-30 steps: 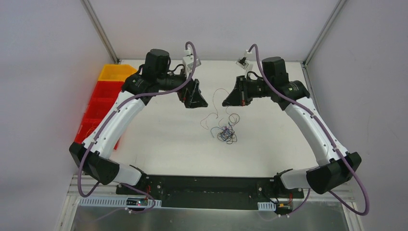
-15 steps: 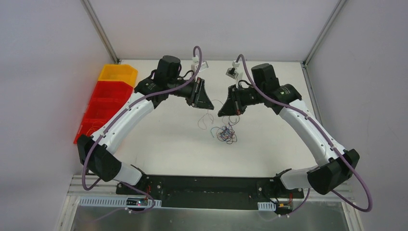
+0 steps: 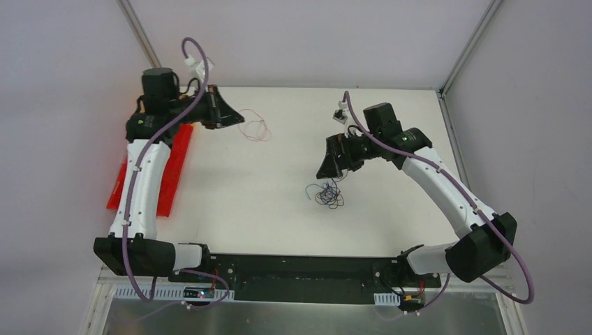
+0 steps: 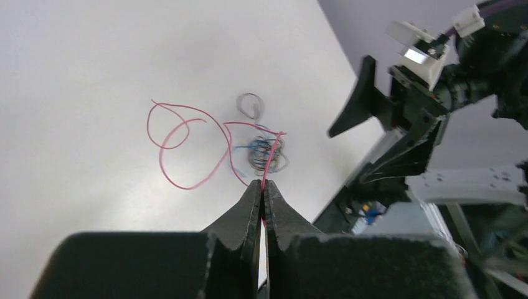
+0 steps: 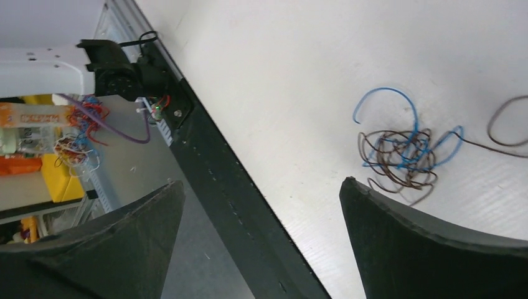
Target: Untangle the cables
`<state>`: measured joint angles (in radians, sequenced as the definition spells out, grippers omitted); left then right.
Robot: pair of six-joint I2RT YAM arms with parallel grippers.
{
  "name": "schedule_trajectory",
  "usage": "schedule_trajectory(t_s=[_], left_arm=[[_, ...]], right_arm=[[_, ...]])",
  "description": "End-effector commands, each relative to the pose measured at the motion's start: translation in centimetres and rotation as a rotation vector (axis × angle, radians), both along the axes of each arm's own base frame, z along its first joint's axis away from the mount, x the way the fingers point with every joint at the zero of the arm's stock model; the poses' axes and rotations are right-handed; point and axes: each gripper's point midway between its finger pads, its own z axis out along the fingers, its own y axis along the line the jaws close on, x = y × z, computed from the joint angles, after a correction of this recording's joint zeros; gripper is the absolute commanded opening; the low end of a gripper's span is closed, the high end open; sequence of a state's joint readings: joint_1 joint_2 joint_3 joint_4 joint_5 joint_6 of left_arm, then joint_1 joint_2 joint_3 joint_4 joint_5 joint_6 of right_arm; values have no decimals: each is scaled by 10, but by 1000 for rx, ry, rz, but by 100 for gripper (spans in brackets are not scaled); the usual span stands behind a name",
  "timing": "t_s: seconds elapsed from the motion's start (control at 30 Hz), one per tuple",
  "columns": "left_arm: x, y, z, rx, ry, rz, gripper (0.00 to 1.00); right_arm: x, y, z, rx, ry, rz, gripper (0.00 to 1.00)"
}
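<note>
Left end effector (image 4: 262, 187) clamped tight on the red cable (image 4: 180, 143), up by the bins (image 3: 180, 150). Right end effector (image 5: 261, 182) spread wide over the tangle (image 5: 398, 156), mid-surface (image 3: 265, 202), well apart.

The right gripper (image 5: 261, 182) has its jaws spread wide, one dark tip low at the left of the view and one low at the right. Between them lie the white bench (image 5: 280, 75) and its black edge rail (image 5: 230, 193), which runs slantwise past the left jaw. Just beyond the right jaw's tip sits the knot of cables (image 5: 398, 152): dark brown strands wound with blue ones, and a blue loop (image 5: 383, 92) arching out on its far side. A brown loop (image 5: 498, 124) trails off further right. Far beyond the left jaw stand a white arm link (image 5: 37, 68) and yellow and orange bins (image 5: 43, 168).
</note>
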<state>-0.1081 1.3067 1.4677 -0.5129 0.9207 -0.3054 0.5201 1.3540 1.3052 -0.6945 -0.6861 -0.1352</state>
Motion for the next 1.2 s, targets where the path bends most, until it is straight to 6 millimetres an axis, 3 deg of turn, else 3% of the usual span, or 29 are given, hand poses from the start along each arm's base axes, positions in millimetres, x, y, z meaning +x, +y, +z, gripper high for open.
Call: schedule_trajectory(t_s=[0.0, 0.23, 0.5, 0.6, 0.73, 1.07, 1.17], left_arm=[[-9, 76, 11, 199, -70, 174, 0], [-5, 181, -4, 589, -110, 342, 0], [-2, 276, -20, 713, -135, 416, 0], [2, 300, -22, 705, -131, 436, 0], [6, 322, -40, 666, -77, 455, 0], [16, 387, -109, 642, 57, 485, 0], [19, 398, -127, 651, 64, 478, 0]], right_arm=[[15, -25, -8, -54, -22, -91, 99], [18, -42, -16, -102, 12, -140, 99], [13, -52, -28, -158, 53, -158, 99], [11, -54, -33, -175, 76, -160, 100], [12, -52, -34, -172, 109, -170, 99], [18, -50, -38, -180, 178, -173, 99], [18, -50, -41, -180, 185, -172, 99]])
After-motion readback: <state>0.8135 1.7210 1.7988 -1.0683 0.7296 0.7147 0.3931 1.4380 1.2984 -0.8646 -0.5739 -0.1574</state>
